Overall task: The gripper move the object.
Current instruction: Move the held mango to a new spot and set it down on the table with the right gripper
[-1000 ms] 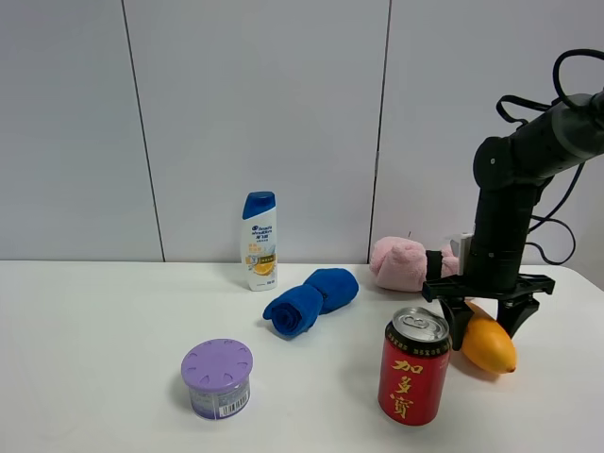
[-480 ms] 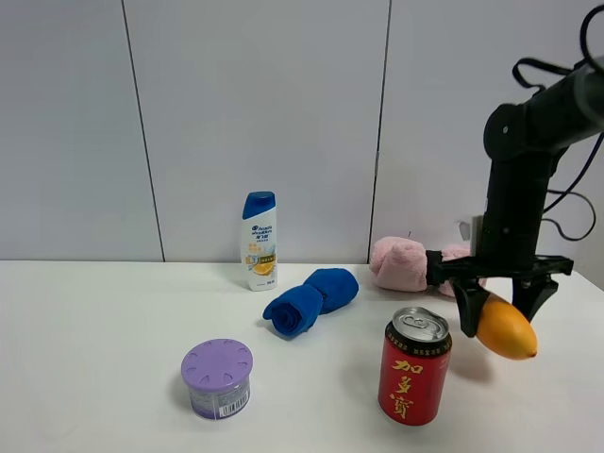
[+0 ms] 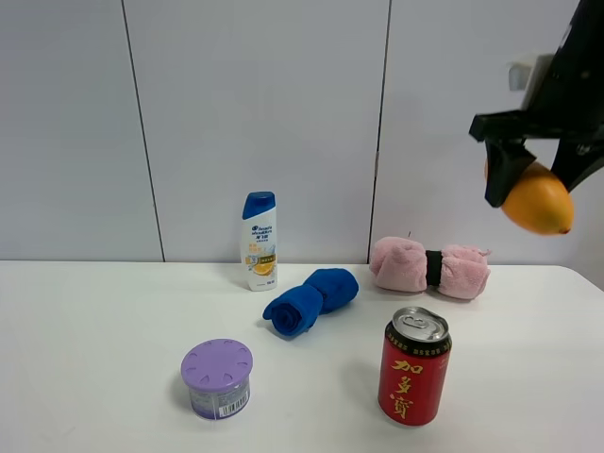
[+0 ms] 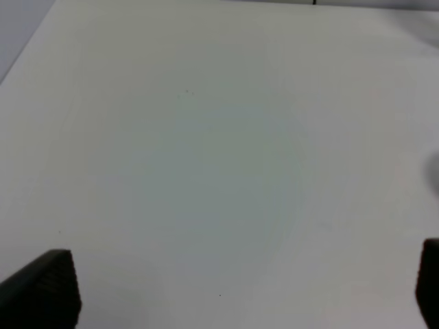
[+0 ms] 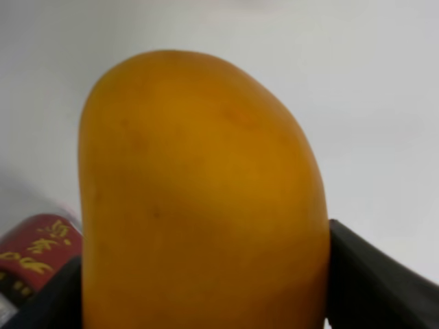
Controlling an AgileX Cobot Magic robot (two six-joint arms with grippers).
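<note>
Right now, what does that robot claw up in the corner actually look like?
The right gripper is matte black: a flat crossbar with thick, blunt fingers under it, on a black arm with a small pale block on its side. The left gripper shows only two dark fingertips.

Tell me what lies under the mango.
Only air, then the white table: the right gripper holds the mango high. The right wrist view shows the red can off to one side; the mango hides the rest there.
</note>
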